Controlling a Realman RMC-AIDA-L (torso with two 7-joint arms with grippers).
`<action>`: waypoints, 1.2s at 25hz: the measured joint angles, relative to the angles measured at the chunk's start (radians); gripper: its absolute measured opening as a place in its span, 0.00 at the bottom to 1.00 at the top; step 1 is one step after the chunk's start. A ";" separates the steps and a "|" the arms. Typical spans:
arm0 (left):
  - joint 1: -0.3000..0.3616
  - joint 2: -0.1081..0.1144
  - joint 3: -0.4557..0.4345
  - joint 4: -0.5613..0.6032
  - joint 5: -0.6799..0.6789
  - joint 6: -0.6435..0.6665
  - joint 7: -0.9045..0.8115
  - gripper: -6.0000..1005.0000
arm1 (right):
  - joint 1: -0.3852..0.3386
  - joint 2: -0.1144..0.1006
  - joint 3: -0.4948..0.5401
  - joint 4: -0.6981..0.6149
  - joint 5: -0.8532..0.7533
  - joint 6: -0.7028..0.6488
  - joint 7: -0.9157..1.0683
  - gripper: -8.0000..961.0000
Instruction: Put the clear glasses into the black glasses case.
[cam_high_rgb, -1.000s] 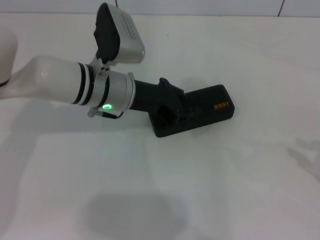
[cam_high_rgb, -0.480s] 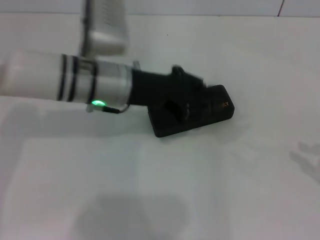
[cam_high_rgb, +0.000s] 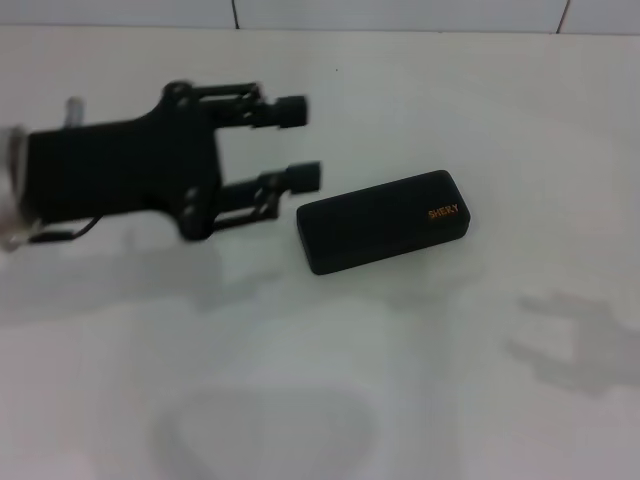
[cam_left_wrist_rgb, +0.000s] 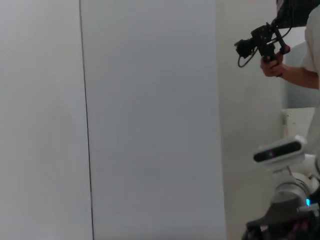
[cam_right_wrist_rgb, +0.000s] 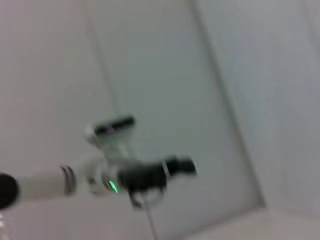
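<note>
A: Status. The black glasses case (cam_high_rgb: 383, 220) lies shut, flat on the white counter (cam_high_rgb: 420, 380), lid up, orange lettering toward its right end. The clear glasses are nowhere in view; presumably inside, unconfirmed.

B: Grippers?

A: The left gripper (cam_high_rgb: 298, 143) hangs beside the case's left end, apart from it, jaws spread and holding nothing. The right gripper does not appear in the head view; I cannot tell its jaw state.

B: Risks from here?

A: A low sweep rightward by the left gripper could knock the case and skid it, or the lid could spring if it did not latch.

B: Room to move?

A: Bare counter on every side of the case, and the counter's back edge, where it meets the wall, is well behind it
</note>
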 joint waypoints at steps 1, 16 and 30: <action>0.016 0.003 -0.004 -0.004 0.000 0.033 0.007 0.38 | 0.004 0.001 -0.030 0.013 0.037 -0.006 -0.014 0.45; 0.063 0.063 -0.015 -0.031 0.021 0.158 -0.059 0.82 | 0.106 0.015 -0.309 0.061 0.200 0.118 0.015 0.87; 0.037 0.066 -0.062 -0.124 0.038 0.154 -0.005 0.82 | 0.140 0.016 -0.428 0.026 0.247 0.112 0.014 0.88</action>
